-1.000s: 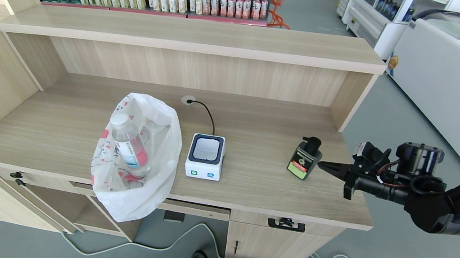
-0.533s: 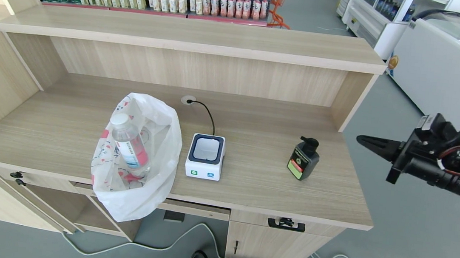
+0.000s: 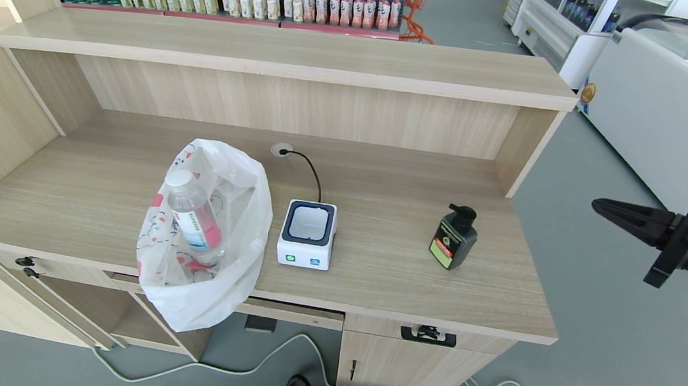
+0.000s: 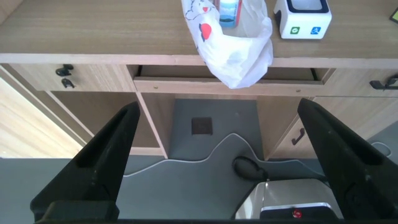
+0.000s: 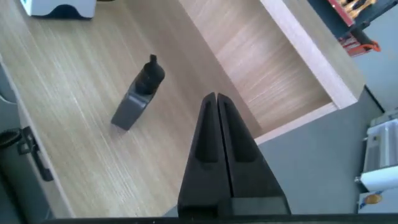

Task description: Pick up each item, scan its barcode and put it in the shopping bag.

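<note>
Right gripper (image 3: 599, 206): fingers pressed together, empty, at the right edge of the head view, off the counter (image 3: 382, 191) and well apart from the pump bottle (image 3: 454, 240). Left gripper (image 4: 217, 162): fingers wide apart, empty, low in front of the drawers. The bottle stands right of centre; the scanner (image 3: 308, 234) is at centre, and the bag (image 3: 205, 236) left of it holds a water bottle (image 3: 191, 215). Judged step: pick up the pump bottle, not yet gripped. Next move calls for parting the right fingers and closing on its body. The head view shows its green-and-red label; the right wrist view shows a plain dark side.
</note>
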Tool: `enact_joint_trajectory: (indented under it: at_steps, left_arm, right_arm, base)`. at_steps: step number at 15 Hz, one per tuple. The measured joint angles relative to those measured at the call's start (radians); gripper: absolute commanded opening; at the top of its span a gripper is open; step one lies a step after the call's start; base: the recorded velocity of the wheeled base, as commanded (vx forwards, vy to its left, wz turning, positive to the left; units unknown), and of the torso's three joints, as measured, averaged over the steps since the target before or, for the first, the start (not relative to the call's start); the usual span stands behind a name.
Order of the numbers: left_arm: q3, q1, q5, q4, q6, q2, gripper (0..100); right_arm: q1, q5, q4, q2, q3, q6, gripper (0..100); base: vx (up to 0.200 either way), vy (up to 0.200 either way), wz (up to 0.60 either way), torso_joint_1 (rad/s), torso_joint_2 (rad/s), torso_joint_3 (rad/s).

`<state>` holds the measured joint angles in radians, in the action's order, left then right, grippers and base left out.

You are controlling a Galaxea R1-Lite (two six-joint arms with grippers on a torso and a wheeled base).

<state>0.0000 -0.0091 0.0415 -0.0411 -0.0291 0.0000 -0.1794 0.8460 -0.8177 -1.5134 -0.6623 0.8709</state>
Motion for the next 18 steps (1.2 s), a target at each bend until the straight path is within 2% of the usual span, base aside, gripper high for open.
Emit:
enact_joint_trajectory:
  at_steps: [1,3,6,8,11,14,16,18]
  left_arm:
    - [0.000,0.000,0.000,0.000,0.000,0.000,100]
    - [0.000,0.000,0.000,0.000,0.000,0.000,100]
    - [0.000,0.000,0.000,0.000,0.000,0.000,100]
    - [0.000,0.000,0.000,0.000,0.000,0.000,100]
    - [0.000,0.000,0.000,0.000,0.000,0.000,100]
    - [0.000,0.000,0.000,0.000,0.000,0.000,100]
    - [0.000,0.000,0.000,0.000,0.000,0.000,100]
    - [0.000,0.000,0.000,0.000,0.000,0.000,100]
  right_arm:
    - [-0.003,0.001,0.040,0.010,0.001,-0.009,100]
    - [-0.014,0.001,0.078,0.022,0.004,-0.019,100]
    - [-0.060,-0.011,0.266,0.027,0.004,-0.072,100]
    - [-0.091,-0.090,0.325,0.026,0.005,-0.116,100]
    - [-0.094,-0.178,0.325,0.003,0.007,-0.204,100]
    - [-0.032,-0.266,0.307,-0.039,-0.006,-0.427,100]
    - [0.053,-0.367,0.248,-0.066,-0.016,-0.593,100]
    - [0.154,-0.482,0.171,-0.098,-0.016,-0.690,100]
  base:
    - [0.000,0.000,0.00,0.000,0.00,0.000]
    - [0.000,0.000,0.00,0.000,0.00,0.000]
    - [0.000,0.000,0.00,0.000,0.00,0.000]
    - [0.000,0.000,0.00,0.000,0.00,0.000]
    - [0.000,0.000,0.00,0.000,0.00,0.000]
    - [0.000,0.000,0.00,0.000,0.00,0.000]
    - [0.000,0.000,0.00,0.000,0.00,0.000]
    - [0.000,0.000,0.00,0.000,0.00,0.000]
